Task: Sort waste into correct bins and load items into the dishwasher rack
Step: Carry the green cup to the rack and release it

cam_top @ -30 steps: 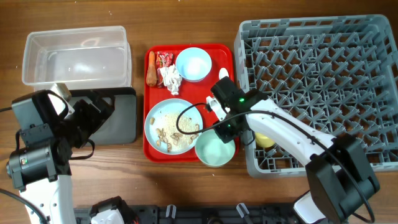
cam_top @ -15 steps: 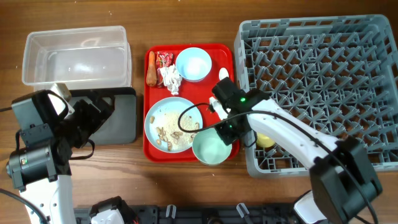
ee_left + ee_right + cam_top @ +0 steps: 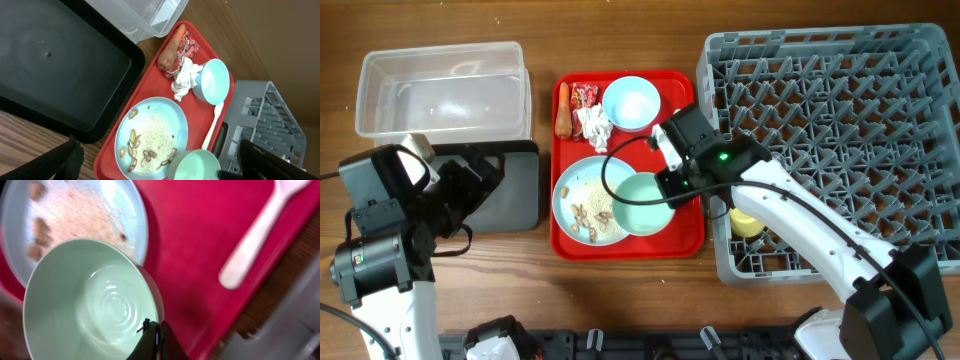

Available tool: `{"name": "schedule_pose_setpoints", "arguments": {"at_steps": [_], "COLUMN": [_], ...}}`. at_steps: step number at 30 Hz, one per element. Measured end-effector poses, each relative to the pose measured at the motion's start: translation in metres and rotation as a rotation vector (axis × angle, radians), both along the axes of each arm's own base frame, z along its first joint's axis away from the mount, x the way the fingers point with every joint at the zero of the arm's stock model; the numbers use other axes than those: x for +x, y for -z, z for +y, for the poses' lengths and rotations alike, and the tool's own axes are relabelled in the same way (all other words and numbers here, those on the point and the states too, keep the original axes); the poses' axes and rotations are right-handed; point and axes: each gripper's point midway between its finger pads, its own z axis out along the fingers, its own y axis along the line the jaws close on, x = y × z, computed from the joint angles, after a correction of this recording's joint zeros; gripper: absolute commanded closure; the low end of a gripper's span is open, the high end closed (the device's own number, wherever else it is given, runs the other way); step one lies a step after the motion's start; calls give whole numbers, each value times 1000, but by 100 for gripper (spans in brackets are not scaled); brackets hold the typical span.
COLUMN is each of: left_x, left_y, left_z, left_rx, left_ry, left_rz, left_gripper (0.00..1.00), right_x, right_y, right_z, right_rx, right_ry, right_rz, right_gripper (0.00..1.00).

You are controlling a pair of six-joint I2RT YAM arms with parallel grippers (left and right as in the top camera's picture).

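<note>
**A:** The pale green dish (image 3: 645,203) was over the red tray (image 3: 682,243), overlapping the light blue plate (image 3: 578,190). The right gripper (image 3: 672,190) was pinching the dish's rim.

**B:** One thin rim pinch! I reckoned the dish could swivel or slip out on the way to the plate, hit it and scatter the crumbs (image 3: 590,212).

**A:** The left gripper (image 3: 480,178) sat spread and empty over the black tray (image 3: 517,195).
</note>
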Motion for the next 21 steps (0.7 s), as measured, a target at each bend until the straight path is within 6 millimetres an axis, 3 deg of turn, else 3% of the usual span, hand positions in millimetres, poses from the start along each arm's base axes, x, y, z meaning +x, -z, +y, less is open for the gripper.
{"name": "schedule_pose_setpoints", "arguments": {"at_steps": [3,6,12,16,18,21], "left_x": [0,0,0,0,0,0], "left_y": [0,0,0,0,0,0], "left_z": [0,0,0,0,0,0], "left_rx": [0,0,0,0,0,0], "left_ry": [0,0,0,0,0,0], "left_rz": [0,0,0,0,0,0], "left_gripper": [0,0,0,0,0,0], "right_x": [3,4,-1,-11,-11,-11], "right_y": [-4,-3,27,34,33,31], "right_z": [10,14,26,38,41,45], "right_rx": [59,78,62,86,98,121], "right_ry": [17,29,37,15,21,29], "right_rz": [2,12,90,135,139,148], "right_gripper": [96,70,43,39,47,49]}}
